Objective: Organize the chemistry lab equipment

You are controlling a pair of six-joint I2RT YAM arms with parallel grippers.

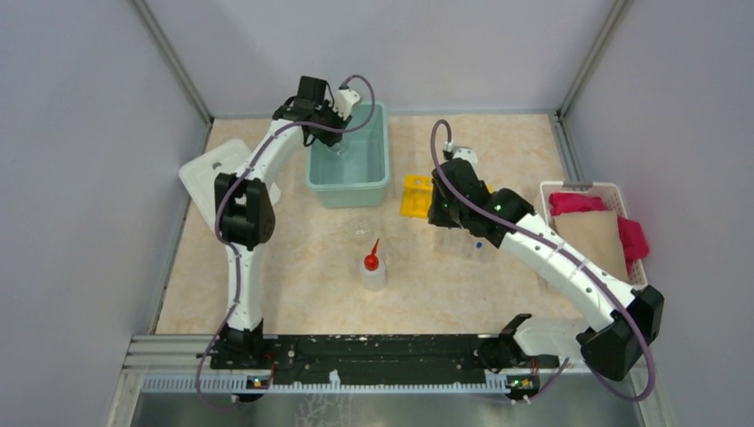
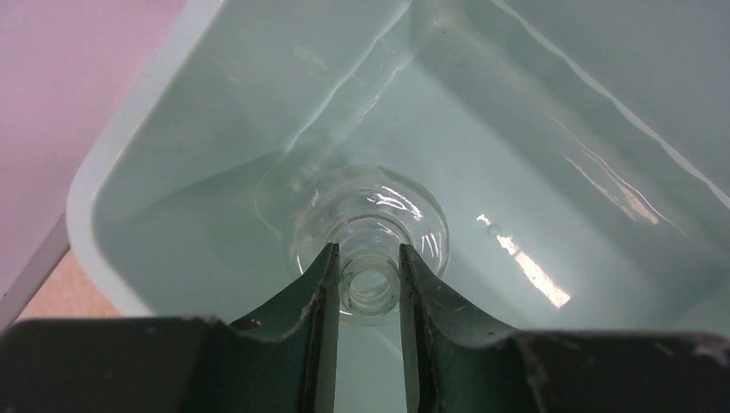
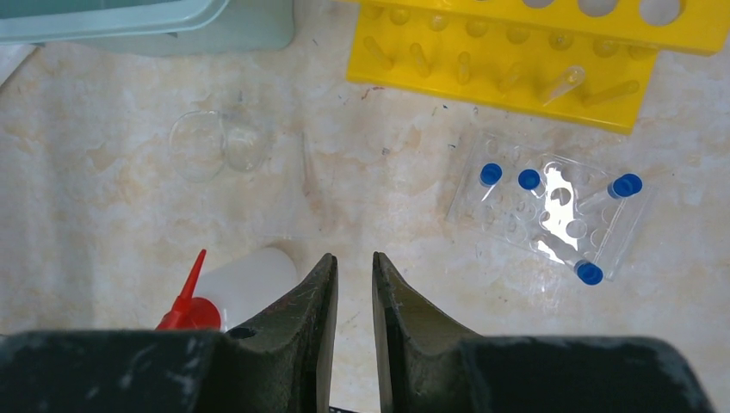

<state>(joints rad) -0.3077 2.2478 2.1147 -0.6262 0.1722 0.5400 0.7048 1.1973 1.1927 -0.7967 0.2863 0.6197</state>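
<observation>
Nearest the bases, the squeeze bottle [image 1: 373,271] stands upright on the table with its red nozzle up, and nothing touches it. Just beyond it hovers the right gripper [image 3: 353,280]. Its fingers are drawn almost together, with a thin gap and nothing between them, probably between picks. Ahead of it a glass cup [image 3: 215,146] sits alone. To its right, the blue-capped test tubes [image 3: 528,180] stand in a clear rack [image 3: 516,237], just short of the yellow rack [image 3: 516,52], whose holes look meant for them. Farthest off, the left gripper [image 2: 368,284] pinches the narrow neck of a small glass vessel [image 2: 370,202] low inside the teal bin [image 2: 112,155], apparently to set it there mouth up. Whether it touches the floor cannot be told.
</observation>
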